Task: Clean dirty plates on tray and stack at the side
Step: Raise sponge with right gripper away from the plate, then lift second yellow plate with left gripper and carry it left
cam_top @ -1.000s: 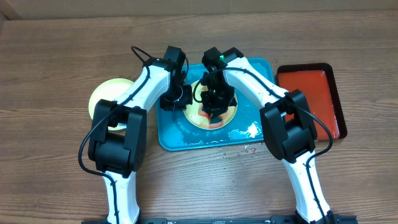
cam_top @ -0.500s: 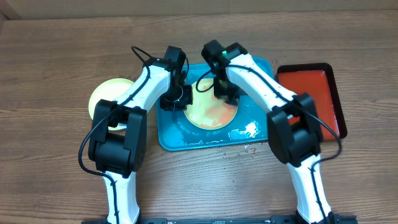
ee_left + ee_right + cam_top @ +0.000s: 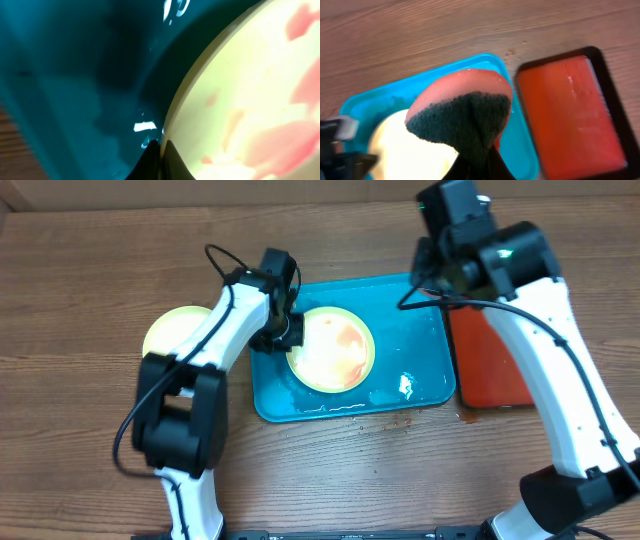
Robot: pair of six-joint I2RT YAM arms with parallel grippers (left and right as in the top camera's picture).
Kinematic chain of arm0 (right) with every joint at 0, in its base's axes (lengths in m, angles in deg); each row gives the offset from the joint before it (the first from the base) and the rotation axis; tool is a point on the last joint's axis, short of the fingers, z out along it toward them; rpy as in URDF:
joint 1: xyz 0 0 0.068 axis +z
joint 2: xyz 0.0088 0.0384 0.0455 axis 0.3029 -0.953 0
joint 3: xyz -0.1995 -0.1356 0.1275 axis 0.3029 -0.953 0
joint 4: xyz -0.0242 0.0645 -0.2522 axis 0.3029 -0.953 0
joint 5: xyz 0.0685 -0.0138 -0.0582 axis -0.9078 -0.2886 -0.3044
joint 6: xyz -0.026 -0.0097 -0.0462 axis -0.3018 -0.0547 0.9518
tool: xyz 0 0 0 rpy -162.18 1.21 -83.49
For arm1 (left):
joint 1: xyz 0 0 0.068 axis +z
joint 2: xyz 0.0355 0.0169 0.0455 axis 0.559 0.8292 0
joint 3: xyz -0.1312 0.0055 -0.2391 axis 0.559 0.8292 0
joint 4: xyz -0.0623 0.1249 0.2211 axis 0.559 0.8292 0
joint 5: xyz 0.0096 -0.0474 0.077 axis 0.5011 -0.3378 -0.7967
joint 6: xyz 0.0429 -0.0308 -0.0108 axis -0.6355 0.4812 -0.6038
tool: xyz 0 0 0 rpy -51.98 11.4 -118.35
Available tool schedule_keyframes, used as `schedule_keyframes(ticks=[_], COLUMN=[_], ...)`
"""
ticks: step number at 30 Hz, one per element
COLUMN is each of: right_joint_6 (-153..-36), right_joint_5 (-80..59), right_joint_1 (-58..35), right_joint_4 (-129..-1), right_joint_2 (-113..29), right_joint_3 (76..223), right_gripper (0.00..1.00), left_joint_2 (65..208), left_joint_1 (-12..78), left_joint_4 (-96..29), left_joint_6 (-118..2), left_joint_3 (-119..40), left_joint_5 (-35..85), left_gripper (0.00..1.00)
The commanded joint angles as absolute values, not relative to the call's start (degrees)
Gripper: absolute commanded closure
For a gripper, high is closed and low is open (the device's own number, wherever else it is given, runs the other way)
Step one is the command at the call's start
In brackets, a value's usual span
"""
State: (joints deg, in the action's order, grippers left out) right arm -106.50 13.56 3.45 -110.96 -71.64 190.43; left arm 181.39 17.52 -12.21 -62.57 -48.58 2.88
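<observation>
A pale yellow-green plate (image 3: 331, 349) with red sauce smears is held just above the turquoise tray (image 3: 415, 350). My left gripper (image 3: 285, 332) is shut on this plate's left rim; in the left wrist view the fingers (image 3: 160, 150) pinch the plate edge (image 3: 240, 100) over the wet tray (image 3: 75, 75). A second yellow-green plate (image 3: 170, 332) lies on the table left of the tray. My right gripper (image 3: 440, 265) is raised over the tray's far right corner, shut on a red sponge with a dark green scrub face (image 3: 462, 112). The blue-white plate is out of view.
A red tray with a dark rim (image 3: 495, 365) sits right of the turquoise tray, partly hidden under my right arm; it also shows in the right wrist view (image 3: 567, 110). Water droplets lie on the wooden table (image 3: 400, 418) at the tray's front edge.
My right gripper has lifted the sponge off the plate and swung up and to the right, toward the tray's far right corner. The left gripper stays on the plate rim.
</observation>
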Motion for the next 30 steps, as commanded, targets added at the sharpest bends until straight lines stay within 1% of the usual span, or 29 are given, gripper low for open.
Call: schedule_keyframes(ticks=[1,5,10,14,22,30], right_joint_6=[-106.06,-102.80,-102.78,-102.74,-102.59,-102.59], right_joint_5=[10.79,6.44,6.46,6.48,6.50,6.68], right_joint_1=[-0.25,-3.20,-4.42,-4.51,-4.55,-4.55], right_joint_4=[-112.46,-112.73,-112.66,-112.57,-112.60,-112.62], right_joint_2=[-70.22,-70.24,-70.24,-70.24,-70.24,-70.24], right_joint_3=[191.28,191.21,191.21,191.21,191.21,191.21], right_gripper=[0.96,0.96,0.96,0.96,0.96,0.96], left_joint_2=[170.68,165.48,162.29,161.87,161.98,161.98], left_joint_1=[17.78,17.50,14.63,9.54,-1.78,-9.93], left_joint_4=[-12.60,-12.54,-11.66,-10.53,-8.06,-8.08], left_joint_6=[-65.41,-65.73,-65.78,-65.17,-58.98,-56.49], left_joint_3=[-49.20,-49.20,-49.20,-49.17,-49.17,-49.17], left_joint_5=[-3.61,-9.47,-19.83,-30.12,-52.48,-70.28], left_gripper=[0.96,0.96,0.96,0.96,0.96,0.96])
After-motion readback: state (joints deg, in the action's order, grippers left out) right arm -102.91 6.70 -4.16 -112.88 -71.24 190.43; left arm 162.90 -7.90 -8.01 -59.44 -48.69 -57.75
